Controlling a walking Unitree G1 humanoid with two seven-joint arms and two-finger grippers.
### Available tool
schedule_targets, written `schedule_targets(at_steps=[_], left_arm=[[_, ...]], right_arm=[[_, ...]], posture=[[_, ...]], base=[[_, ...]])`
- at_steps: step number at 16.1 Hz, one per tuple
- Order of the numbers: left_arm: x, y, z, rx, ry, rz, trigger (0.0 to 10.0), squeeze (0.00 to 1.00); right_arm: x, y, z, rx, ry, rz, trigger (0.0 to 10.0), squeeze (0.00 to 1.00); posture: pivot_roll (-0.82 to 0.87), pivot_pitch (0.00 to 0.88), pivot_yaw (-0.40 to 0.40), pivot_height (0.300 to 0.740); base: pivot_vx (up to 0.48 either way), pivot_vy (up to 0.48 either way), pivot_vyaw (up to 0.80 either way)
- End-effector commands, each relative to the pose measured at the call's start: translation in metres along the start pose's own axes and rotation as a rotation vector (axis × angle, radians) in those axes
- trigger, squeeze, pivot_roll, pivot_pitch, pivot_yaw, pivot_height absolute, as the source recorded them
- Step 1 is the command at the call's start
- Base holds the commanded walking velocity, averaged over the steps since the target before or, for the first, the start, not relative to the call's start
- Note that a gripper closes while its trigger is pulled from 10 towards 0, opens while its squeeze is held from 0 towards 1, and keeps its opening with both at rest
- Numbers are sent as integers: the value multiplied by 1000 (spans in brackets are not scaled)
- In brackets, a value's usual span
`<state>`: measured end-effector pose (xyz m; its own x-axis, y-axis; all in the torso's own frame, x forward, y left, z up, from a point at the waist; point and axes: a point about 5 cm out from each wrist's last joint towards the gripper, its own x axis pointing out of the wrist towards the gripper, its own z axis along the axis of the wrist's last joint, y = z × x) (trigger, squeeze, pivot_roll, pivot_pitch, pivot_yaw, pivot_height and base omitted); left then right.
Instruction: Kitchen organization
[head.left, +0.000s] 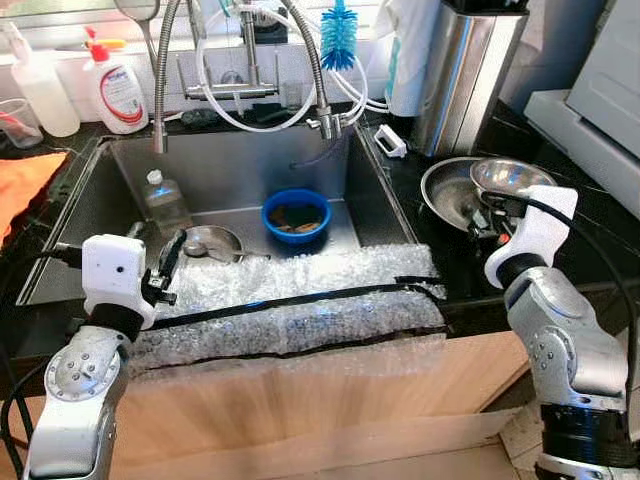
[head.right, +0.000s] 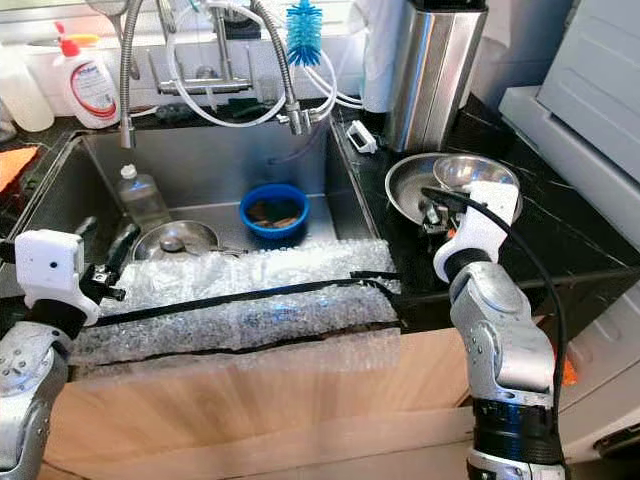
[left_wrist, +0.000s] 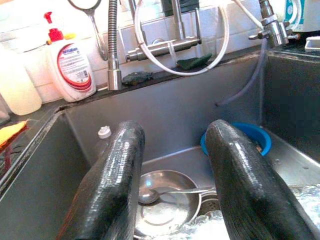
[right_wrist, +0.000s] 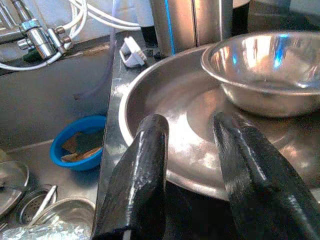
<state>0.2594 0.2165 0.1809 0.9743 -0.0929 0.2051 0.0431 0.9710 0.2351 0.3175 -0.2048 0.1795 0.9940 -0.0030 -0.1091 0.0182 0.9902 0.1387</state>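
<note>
A steel sink (head.left: 230, 165) holds a blue bowl (head.left: 296, 215) with brown scraps, a small steel plate with a spoon (head.left: 210, 243) and a clear bottle (head.left: 165, 200). My left gripper (head.left: 170, 262) is open over the sink's front left, its fingers (left_wrist: 120, 165) pointing at that plate. On the black counter to the right, a wide steel plate (head.left: 445, 195) carries a steel bowl (head.left: 510, 178). My right gripper (right_wrist: 192, 122) is open at the near rim of the wide plate (right_wrist: 165, 100), with nothing between its fingers.
Bubble wrap (head.left: 300, 300) with black tape covers the sink's front edge. A faucet with hoses (head.left: 250, 80), a soap bottle (head.left: 118, 90) and a blue brush (head.left: 338, 40) line the back. A tall steel canister (head.left: 465, 75) stands back right. An orange cloth (head.left: 20, 185) lies left.
</note>
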Motion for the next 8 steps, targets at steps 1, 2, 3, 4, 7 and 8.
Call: schedule_targets(at_steps=[1, 2, 3, 4, 7, 8], left_arm=[[1, 0, 3, 29, -11, -12, 10000, 0], [1, 0, 3, 29, -11, -12, 10000, 0], [1, 0, 3, 29, -11, -12, 10000, 0], [1, 0, 3, 29, -11, -12, 10000, 0], [0, -1, 5, 37, -13, -19, 10000, 0], [0, -1, 5, 38, -13, -21, 10000, 0]], right_arm=[[1, -2, 3, 16, 2, -11, 10000, 0], [1, -2, 3, 16, 2, -11, 10000, 0], [1, -2, 3, 16, 2, -11, 10000, 0], [1, -2, 3, 16, 2, -11, 10000, 0], [2, -2, -2, 47, 32, -24, 10000, 0], [2, -2, -2, 53, 36, -25, 10000, 0]], posture=[[-87, 21, 19, 740], [-87, 21, 19, 740], [-87, 21, 19, 740], [-87, 21, 19, 740], [-80, 24, 19, 740], [-80, 24, 19, 740]], base=[[0, 0, 0], [0, 0, 0], [0, 0, 0], [0, 0, 0], [0, 0, 0], [0, 0, 0]])
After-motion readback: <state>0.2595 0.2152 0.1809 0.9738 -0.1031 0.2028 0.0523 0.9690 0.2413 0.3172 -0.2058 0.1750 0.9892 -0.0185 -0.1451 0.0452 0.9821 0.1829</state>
